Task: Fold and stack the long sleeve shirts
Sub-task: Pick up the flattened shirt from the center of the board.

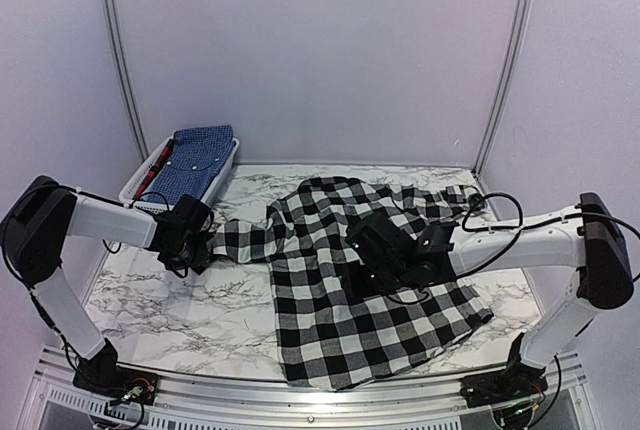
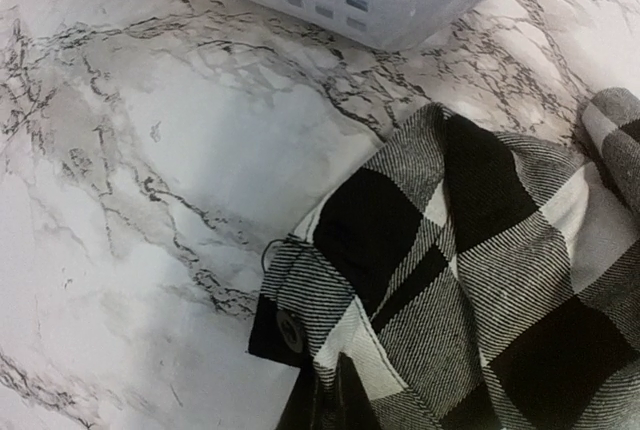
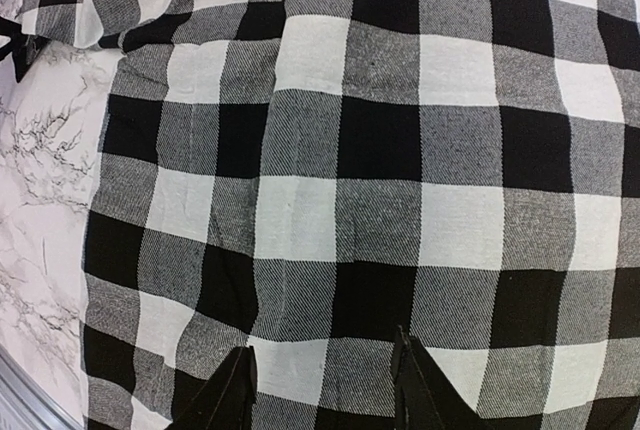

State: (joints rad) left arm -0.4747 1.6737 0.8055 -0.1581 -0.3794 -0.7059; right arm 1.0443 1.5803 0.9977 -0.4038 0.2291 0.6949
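Observation:
A black-and-white checked long sleeve shirt (image 1: pixel 350 290) lies spread on the marble table, one sleeve stretched out to the left. My left gripper (image 1: pixel 196 240) is shut on that sleeve's cuff end. In the left wrist view the buttoned cuff (image 2: pixel 300 310) bunches right at the dark fingers (image 2: pixel 345 405) at the bottom edge. My right gripper (image 1: pixel 366 278) hovers over the middle of the shirt's body. Its two black fingertips (image 3: pixel 232 380) stand apart over the flat checked cloth (image 3: pixel 380 150) with nothing between them. A blue fine-print shirt (image 1: pixel 198 158) lies in the basket.
The white slotted basket (image 1: pixel 134 186) stands at the back left, just beyond the left gripper, and shows near the sleeve as a white wall (image 2: pixel 400 0). A red and black item (image 1: pixel 156 166) lies along its left side. Bare marble (image 1: pixel 180 310) lies left of the shirt.

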